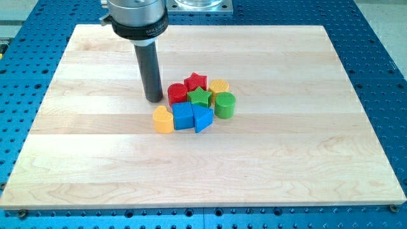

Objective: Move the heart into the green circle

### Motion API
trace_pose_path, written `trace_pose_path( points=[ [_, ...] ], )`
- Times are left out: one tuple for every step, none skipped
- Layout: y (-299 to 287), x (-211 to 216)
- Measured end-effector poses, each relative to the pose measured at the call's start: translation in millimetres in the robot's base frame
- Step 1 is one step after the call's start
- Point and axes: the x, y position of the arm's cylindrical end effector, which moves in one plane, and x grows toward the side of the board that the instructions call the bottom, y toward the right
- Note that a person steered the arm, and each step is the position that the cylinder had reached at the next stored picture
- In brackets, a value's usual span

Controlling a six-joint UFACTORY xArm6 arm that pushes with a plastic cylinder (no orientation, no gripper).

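Note:
The yellow heart block [163,119] lies at the left end of a tight cluster near the board's middle. The green circle block [224,105] stands at the cluster's right end. Between them lie a blue cube [183,116] and a blue triangle block [202,117]. My tip [153,99] rests on the board just above and a little left of the heart, close beside the red round block [177,93] on its left side. I cannot tell whether the tip touches the red block.
A red star [196,81], a green star [200,97] and a yellow hexagon block [219,86] fill the cluster's top. The wooden board [95,159] lies on a blue perforated table [381,38].

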Motion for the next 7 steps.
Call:
trace_pose_path(
  points=[
    [0, 32],
    [0, 69],
    [33, 96],
    [21, 126],
    [73, 133],
    [125, 125],
    [142, 115]
  ],
)
